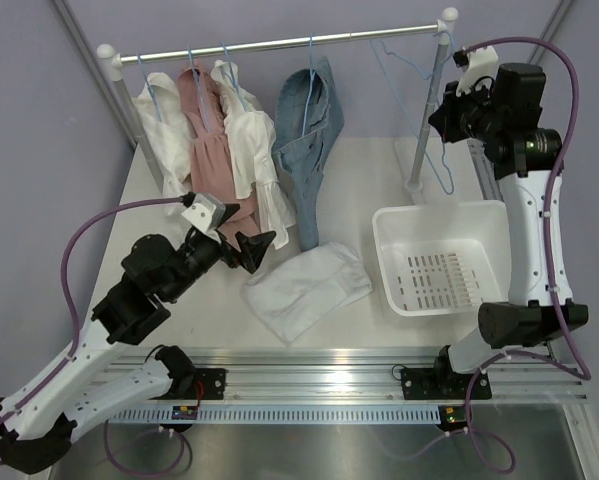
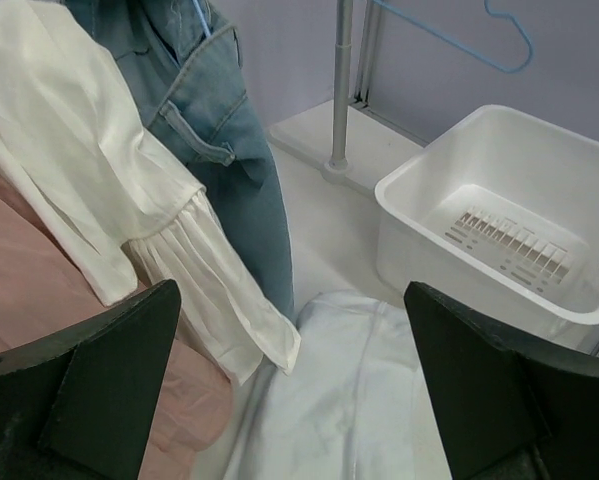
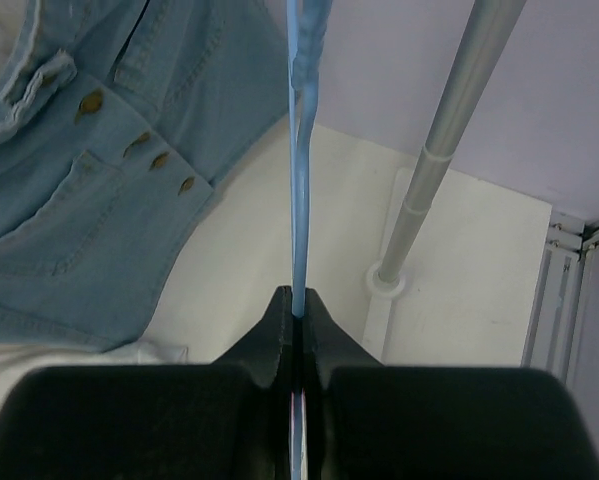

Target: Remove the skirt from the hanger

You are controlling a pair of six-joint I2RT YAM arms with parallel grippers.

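Note:
A white skirt [image 1: 309,285] lies crumpled on the table in front of the rack, free of any hanger; it also shows in the left wrist view [image 2: 349,400]. My left gripper [image 1: 254,250] is open and empty, just left of and above the skirt, with the cloth showing between its fingers [image 2: 291,300]. My right gripper [image 1: 447,115] is raised by the rack's right post and shut on a bare light-blue wire hanger [image 1: 441,178]. In the right wrist view the hanger wire [image 3: 301,200] runs straight up out of the closed gripper [image 3: 297,305].
A rail [image 1: 279,43] carries a denim jacket [image 1: 309,140], a white blouse [image 1: 254,150] and a pink dress [image 1: 209,150] on hangers. A white basket [image 1: 434,208] stands right of the skirt. The rack's right post [image 1: 424,130] stands behind the basket.

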